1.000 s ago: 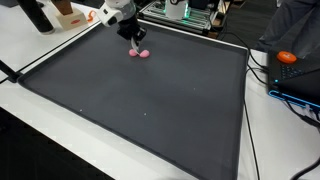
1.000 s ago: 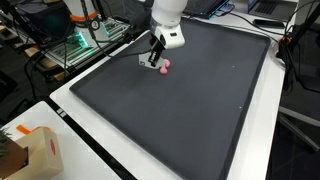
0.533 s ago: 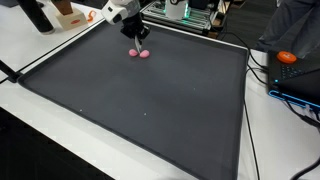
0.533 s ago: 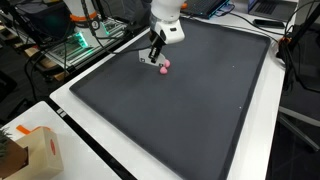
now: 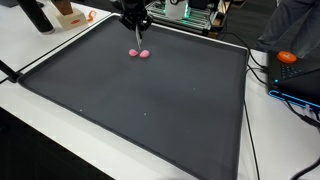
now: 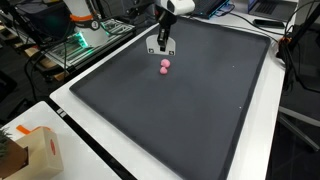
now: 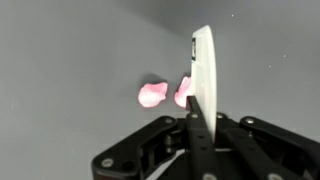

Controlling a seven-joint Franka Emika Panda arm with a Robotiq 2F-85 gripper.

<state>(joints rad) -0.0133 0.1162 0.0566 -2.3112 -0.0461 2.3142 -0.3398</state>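
Note:
My gripper (image 5: 135,22) (image 6: 163,38) hangs above the far part of the black mat (image 5: 150,110) (image 6: 190,100). It is shut on a thin white flat piece (image 7: 203,75), which the wrist view shows edge-on between the fingers (image 7: 195,122). Two small pink lumps (image 5: 140,53) lie side by side on the mat just below the gripper and do not touch it. They also show in an exterior view (image 6: 165,66) and in the wrist view (image 7: 152,95), where the white piece partly hides one of them.
An orange object (image 5: 287,57) and cables lie off the mat on the white table. A black bottle (image 5: 35,15) and a cardboard box (image 6: 25,150) stand off the mat. Electronics with a green light (image 6: 80,45) sit behind the mat's far edge.
The gripper has risen from the pink lumps and moved toward the mat's far edge, with the white piece in it. The lumps stayed in place.

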